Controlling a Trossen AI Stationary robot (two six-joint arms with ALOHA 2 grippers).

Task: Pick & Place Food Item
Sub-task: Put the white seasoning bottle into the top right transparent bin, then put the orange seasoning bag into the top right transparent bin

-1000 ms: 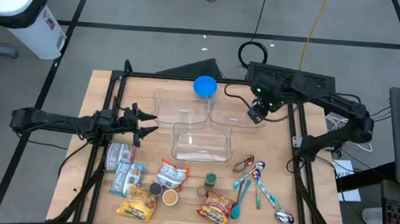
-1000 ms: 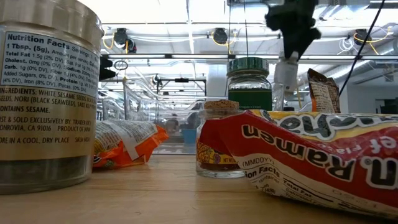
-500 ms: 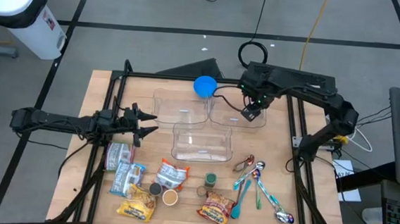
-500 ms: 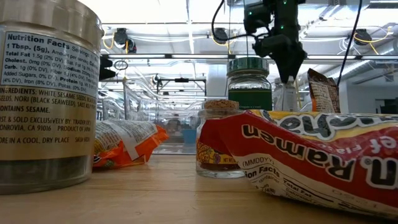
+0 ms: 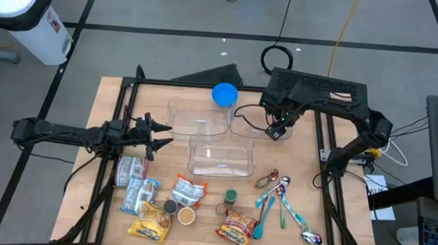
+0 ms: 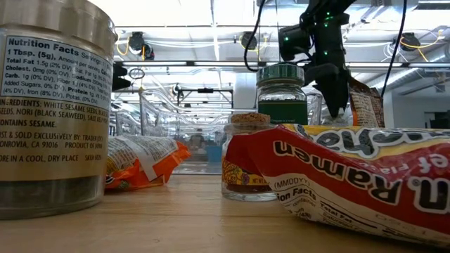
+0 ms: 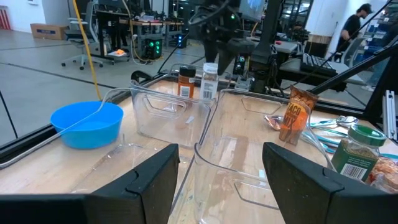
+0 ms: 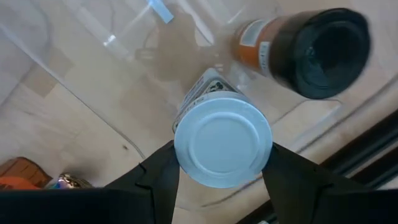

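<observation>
A small jar with a white lid [image 8: 222,138] is in my right gripper [image 8: 221,158], which is shut on it over the far right clear bin [image 5: 259,124]. In the left wrist view the jar [image 7: 210,79] stands upright, low in that bin, beside an orange spice jar with a black lid [image 7: 186,81]. Whether the held jar's base touches the bin floor I cannot tell. My left gripper [image 7: 221,180] waits open and level at the table's left side [image 5: 160,134], with nothing between its fingers. My right gripper pinches the jar at its top, one finger [image 8: 158,180] on each of two opposite sides at the lid's rim [image 8: 181,149]. The fingers come from above, pointing down. The jar hangs upright below them inside the bin; the lid hides the sides lower down.
Two more clear bins [image 5: 198,117] [image 5: 220,155] stand mid-table, and a blue bowl [image 5: 224,94] sits at the far edge. Food packets, a ramen pack [image 5: 235,228] and small jars [image 5: 231,195] lie along the near edge. Spoons [image 5: 283,204] lie at the near right.
My right gripper has come down with the white-lidded jar, from above the far right bin into it, drifting a little toward the near edge and tipping closer to straight down. The jar stays upright in the hold.
</observation>
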